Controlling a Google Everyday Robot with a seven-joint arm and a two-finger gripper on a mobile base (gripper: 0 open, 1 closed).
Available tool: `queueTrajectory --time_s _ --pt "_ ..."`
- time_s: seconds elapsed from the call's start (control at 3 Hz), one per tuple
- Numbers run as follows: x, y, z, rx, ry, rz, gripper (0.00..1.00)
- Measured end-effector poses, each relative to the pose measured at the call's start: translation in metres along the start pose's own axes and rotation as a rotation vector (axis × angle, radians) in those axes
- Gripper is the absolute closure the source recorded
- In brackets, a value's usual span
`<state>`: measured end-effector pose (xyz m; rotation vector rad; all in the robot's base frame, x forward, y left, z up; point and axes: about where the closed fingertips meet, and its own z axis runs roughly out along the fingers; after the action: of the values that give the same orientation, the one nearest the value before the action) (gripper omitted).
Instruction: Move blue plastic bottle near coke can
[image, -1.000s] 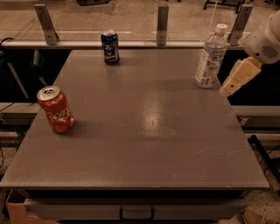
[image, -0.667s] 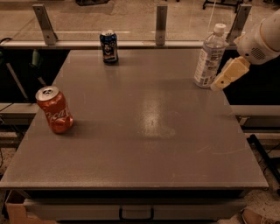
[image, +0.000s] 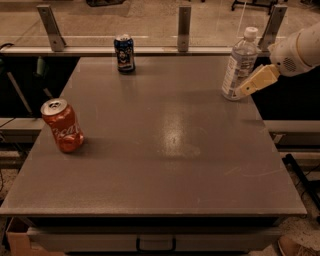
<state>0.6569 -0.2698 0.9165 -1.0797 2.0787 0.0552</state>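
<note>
The gripper (image: 250, 85) is coming in from the side of the blue plastic bottle (image: 240, 62) and is getting closer to it than it was a moment ago. Now its yellow tip is sitting right at the low part of the bottle, touching it or just beside it. I cannot tell if the gripper is apart or together. The bottle is standing up straight on the counter (image: 170, 165) and is staying in the same spot as before. So the robot is likely getting ready to grab the bottle, and the moving part is not yet begun. The coke can (image: 62, 125) is waiting well apart from the bottle, far across the counter and closer to the camera. A dark blue can (image: 124, 52) is standing off to the same side of the bottle, about as far back as the bottle. The coke can is showing white curly writing, likely the Coca-Cola name. The words on the bottle's label and on the dark blue can are too small to read.
</note>
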Motion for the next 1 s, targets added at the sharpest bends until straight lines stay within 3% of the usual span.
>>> queueTrajectory --time_s 0.33,0.67,1.0 --pt "-0.008 -0.001 0.013 -0.071 -0.115 0.078 0.00" --pt "-0.024 0.003 0.022 -0.156 -0.230 0.128 0.18" --pt "-0.037 0.004 0.021 -0.199 -0.305 0.143 0.40"
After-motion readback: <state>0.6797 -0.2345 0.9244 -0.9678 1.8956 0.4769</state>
